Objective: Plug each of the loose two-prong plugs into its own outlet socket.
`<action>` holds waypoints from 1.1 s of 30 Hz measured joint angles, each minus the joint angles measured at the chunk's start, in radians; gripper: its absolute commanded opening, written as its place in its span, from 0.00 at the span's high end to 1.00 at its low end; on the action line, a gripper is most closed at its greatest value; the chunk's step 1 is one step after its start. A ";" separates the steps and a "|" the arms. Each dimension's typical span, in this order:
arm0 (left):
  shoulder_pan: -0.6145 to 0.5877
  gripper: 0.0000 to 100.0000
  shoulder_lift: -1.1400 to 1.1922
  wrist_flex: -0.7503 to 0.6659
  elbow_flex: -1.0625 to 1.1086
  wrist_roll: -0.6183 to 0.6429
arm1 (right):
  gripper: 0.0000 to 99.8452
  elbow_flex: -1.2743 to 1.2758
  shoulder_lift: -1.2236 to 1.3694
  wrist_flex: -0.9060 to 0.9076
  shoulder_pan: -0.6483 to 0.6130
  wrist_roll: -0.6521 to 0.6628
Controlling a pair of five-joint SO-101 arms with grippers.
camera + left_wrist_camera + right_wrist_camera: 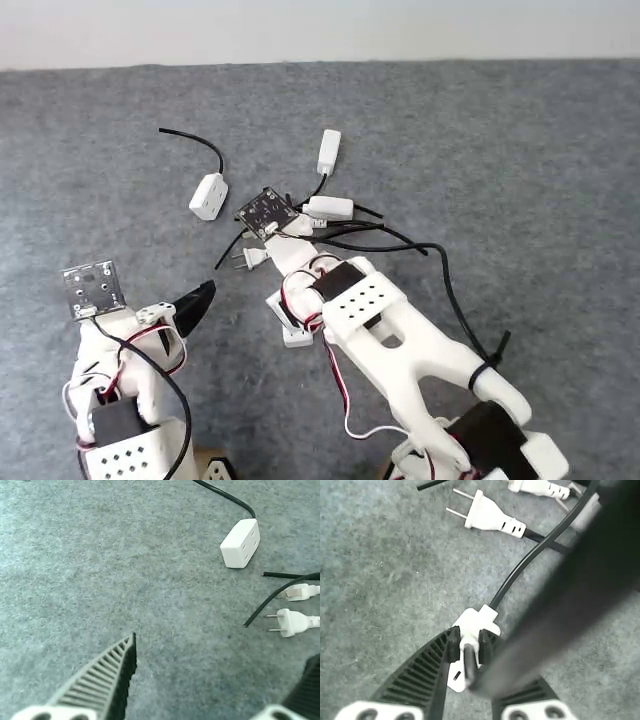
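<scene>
The grey carpeted bench (520, 150) carries both arms side by side. The right arm (410, 340) reaches in among a tangle of black cords (400, 240). Its gripper (467, 642) is clenched on a white connector (477, 620) at the end of one black cord, held right at the fingertips. The left gripper (222, 647) hangs released over bare carpet, its fingers spread wide. A white outlet block (241, 543) lies ahead of it, well apart, with its own black cord trailing away. A loose two-prong plug (253, 258) lies flat between the arms, near the right gripper and not touching it. A second white plug (300, 592) lies just beyond the first.
</scene>
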 measured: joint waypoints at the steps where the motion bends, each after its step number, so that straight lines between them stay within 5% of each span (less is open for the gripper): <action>1: 0.000 0.53 0.000 0.000 0.000 0.000 | 0.99 -0.012 0.000 0.014 0.000 0.005; 15: 0.000 0.53 0.000 -0.018 0.015 0.000 | 0.99 -0.066 0.052 0.163 -0.011 0.155; 19: 0.000 0.53 0.000 -0.018 0.015 0.000 | 0.90 -0.087 0.063 0.163 -0.012 0.155; 24: 0.000 0.53 -0.002 -0.035 0.020 0.000 | 0.69 -0.086 0.124 0.167 -0.046 0.032; 33: 0.000 0.53 0.000 -0.068 0.040 0.000 | 0.71 -0.120 0.169 0.164 -0.127 -0.028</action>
